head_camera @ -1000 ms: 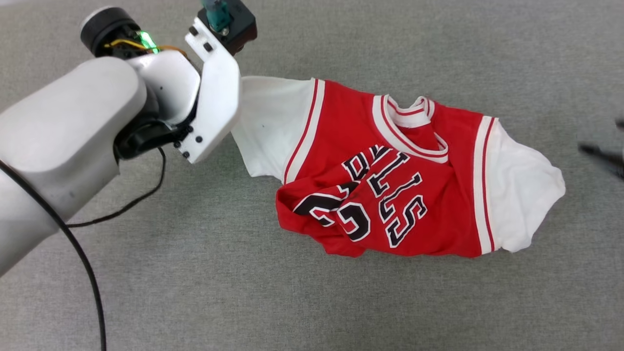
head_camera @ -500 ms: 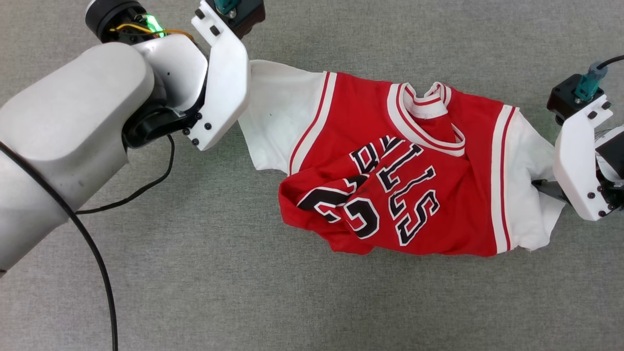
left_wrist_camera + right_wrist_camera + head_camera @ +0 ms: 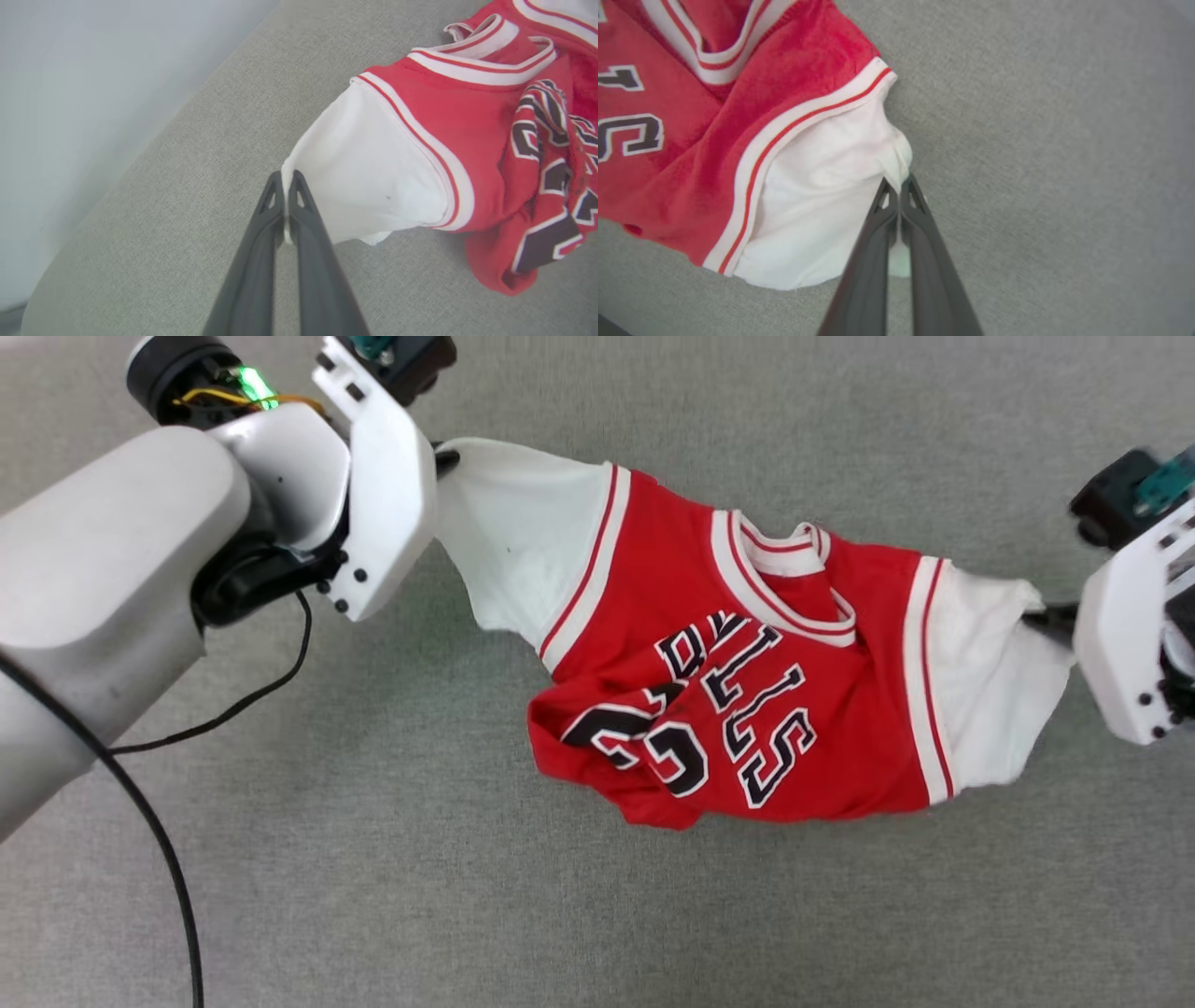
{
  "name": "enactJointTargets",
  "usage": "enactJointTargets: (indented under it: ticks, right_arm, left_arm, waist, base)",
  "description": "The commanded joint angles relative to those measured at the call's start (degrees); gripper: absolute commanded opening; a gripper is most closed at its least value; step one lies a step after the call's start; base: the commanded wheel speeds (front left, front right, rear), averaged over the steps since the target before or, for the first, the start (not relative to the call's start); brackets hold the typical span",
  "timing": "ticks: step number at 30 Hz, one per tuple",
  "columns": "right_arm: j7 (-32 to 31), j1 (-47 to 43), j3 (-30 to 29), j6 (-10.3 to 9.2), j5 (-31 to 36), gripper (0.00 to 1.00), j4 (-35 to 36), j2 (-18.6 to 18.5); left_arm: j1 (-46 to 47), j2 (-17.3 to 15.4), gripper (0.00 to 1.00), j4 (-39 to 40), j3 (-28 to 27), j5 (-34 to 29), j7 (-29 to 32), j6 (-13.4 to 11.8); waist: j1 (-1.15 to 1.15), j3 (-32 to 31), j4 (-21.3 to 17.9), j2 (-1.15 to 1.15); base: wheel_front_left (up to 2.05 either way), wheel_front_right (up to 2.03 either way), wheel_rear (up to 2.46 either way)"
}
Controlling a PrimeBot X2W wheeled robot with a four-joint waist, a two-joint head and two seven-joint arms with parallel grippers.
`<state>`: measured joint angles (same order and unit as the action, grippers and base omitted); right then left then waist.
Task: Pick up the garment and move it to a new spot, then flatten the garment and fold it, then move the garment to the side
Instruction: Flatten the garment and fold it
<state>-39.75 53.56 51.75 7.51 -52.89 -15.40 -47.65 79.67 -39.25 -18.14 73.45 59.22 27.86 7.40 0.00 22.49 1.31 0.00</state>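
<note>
1. Shirt (image 3: 747,691): lies crumpled on the grey surface (image 3: 373,859), spanning the gap between the 2 grippers.
2. Left gripper (image 3: 286,179): clenched on the edge of 1 white sleeve.
3. Right gripper (image 3: 900,184): clenched on the opposite white sleeve's edge.

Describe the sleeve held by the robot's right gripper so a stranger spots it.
On the grey fabric surface lies a red basketball-style shirt with black lettering. Its white short sleeve at the head view's right end is bunched in the right gripper; the other sleeve is in the left gripper.
</note>
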Motion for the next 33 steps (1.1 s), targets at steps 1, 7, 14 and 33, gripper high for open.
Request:
enactJointTargets:
  ticks: [1,7,14,33]
  right_arm:
    - [2.1,1.3,0.5,-0.04,0.3,0.0,1.3,-1.7]
    - [10.1,3.4,1.9,-0.04,0.2,0.0,6.6,-6.4]
    - [17.3,7.9,-0.1,-0.05,0.8,0.0,9.0,-9.2]
    - [20.4,36.6,-4.2,-0.04,13.2,0.0,-6.0,-0.3]
  left_arm:
    - [-0.1,-1.0,0.0,0.6,-0.1,0.0,-1.5,0.0]
    - [1.4,-4.0,0.0,2.7,-0.5,-1.3,-7.4,0.0]
    - [4.7,-6.5,0.0,5.3,-3.0,-1.5,-11.7,-0.1]
    - [23.2,1.2,0.0,-8.3,-12.0,-9.5,-25.0,-2.6]
  waist:
    - [0.0,-3.0,-0.2,0.0]
    - [0.0,-8.0,0.1,0.0]
    - [0.0,-11.0,0.3,0.0]
    - [0.0,-1.5,1.3,0.0]
  base:
    - [0.0,0.0,0.0]
    - [0.0,0.0,0.0]
    - [0.0,0.0,0.0]
    - [0.0,0.0,0.0]
